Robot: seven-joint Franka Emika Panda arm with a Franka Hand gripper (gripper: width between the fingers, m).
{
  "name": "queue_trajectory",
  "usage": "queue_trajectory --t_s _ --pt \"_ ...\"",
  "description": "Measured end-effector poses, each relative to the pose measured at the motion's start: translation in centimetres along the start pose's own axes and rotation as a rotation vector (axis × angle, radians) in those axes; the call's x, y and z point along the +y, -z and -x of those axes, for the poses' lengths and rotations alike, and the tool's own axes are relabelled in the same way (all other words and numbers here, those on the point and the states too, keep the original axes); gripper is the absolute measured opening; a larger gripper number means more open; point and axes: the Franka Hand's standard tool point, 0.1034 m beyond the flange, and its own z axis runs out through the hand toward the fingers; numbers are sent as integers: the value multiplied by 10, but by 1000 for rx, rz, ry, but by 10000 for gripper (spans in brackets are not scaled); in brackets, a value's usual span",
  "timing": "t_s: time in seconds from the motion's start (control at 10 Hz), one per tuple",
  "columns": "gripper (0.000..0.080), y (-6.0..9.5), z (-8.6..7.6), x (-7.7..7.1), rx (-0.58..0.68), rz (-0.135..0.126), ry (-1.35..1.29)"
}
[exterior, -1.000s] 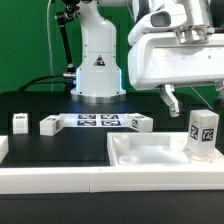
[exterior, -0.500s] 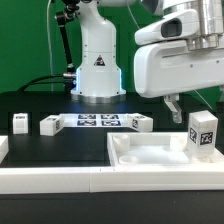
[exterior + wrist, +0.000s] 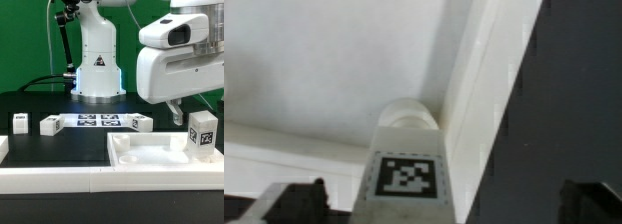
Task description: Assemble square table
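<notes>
I am riding about as high and as far toward the exterior view's right as a second ago, but my hand has turned, so my white housing is now filling that upper corner and only one dark finger [image 3: 173, 106] is showing beneath it. Nothing else is differing from that earlier picture: the parts on the table are lying where they lay.

My pincer [image 3: 441, 204] is hanging wide open and gripping nothing. In the wrist view the two fingertips are standing well clear on either side of the tagged fourth leg [image 3: 407, 165], and neither one is touching it.

Counting the square table's parts, I am seeing one slab [image 3: 150, 152] and four legs. The slab is lying flat on the black table [image 3: 60, 145] toward the exterior view's right, just behind the long white rail [image 3: 60, 180]. The fourth leg [image 3: 204, 133] is standing upright on the slab, close to its raised rim, with its tag facing the exterior camera.

The other three are sitting on the black table in a row further back:
- The first leg [image 3: 19, 122] and the second leg [image 3: 48, 124] are resting near each other, not touching, at the exterior view's left.
- The third leg [image 3: 140, 122] is sitting just beside the right end of the marker board [image 3: 97, 121].

There is one marker board, one rail, and one white arm base [image 3: 98, 65] standing behind the row
</notes>
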Motion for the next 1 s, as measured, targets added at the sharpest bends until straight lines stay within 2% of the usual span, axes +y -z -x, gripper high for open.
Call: queue_trajectory --t_s 0.2,0.4,0.7,1.0 --pt "649 0 0 1 -1 -1 -2" --pt "649 5 -10 9 1 -4 -18" --pt "649 4 -20 20 15 -1 -6" --pt "649 -2 -21 17 17 -1 -8"
